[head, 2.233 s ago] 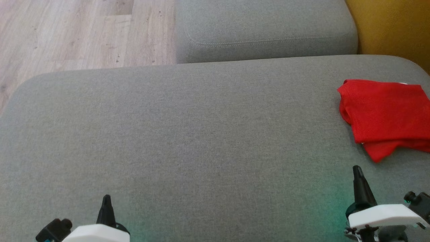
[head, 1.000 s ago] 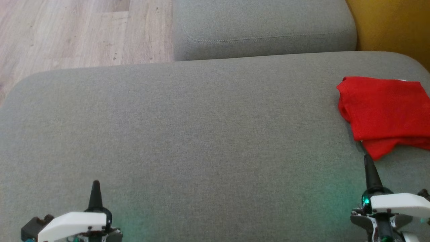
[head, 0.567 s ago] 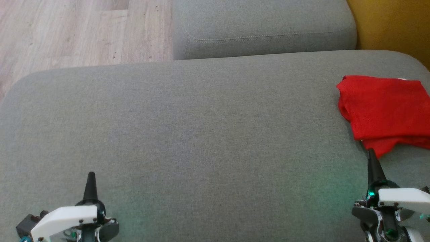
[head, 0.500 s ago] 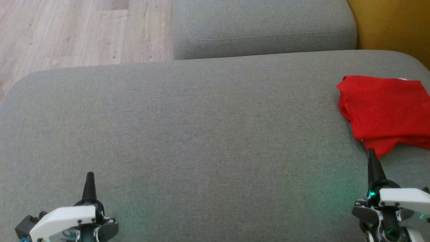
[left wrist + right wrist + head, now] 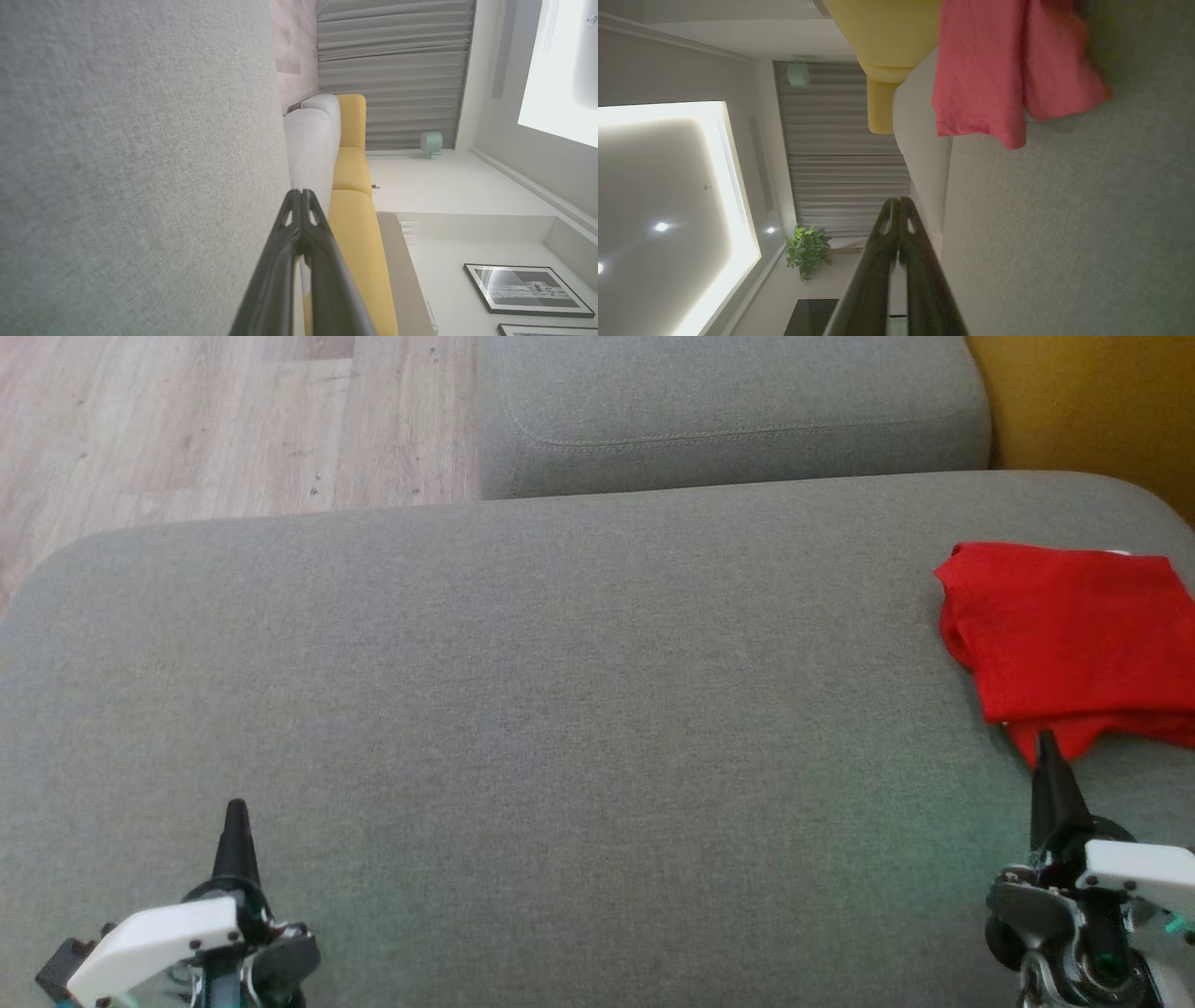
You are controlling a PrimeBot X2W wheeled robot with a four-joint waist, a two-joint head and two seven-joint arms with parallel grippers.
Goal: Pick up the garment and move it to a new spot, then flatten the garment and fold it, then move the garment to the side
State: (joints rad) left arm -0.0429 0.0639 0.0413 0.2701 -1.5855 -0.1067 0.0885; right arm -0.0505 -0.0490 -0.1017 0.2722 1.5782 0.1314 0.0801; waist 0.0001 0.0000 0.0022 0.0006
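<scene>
Red garment [image 5: 1064,635] lying folded at the right end of the grey cushion [image 5: 560,709].

At lower left the left gripper [image 5: 234,807] hovers over bare cushion, its fingers pressed together and empty, with wooden floor [image 5: 187,420] beyond the far edge. The garment's visible part runs lengthwise left to right and is cut off by the picture's edge. A pointed corner of its lower layer aims toward the robot. The right gripper [image 5: 1045,737], fingers also pressed together and holding nothing, points at that corner; contact cannot be told. A yellow sofa [image 5: 1092,401] stands behind.
</scene>
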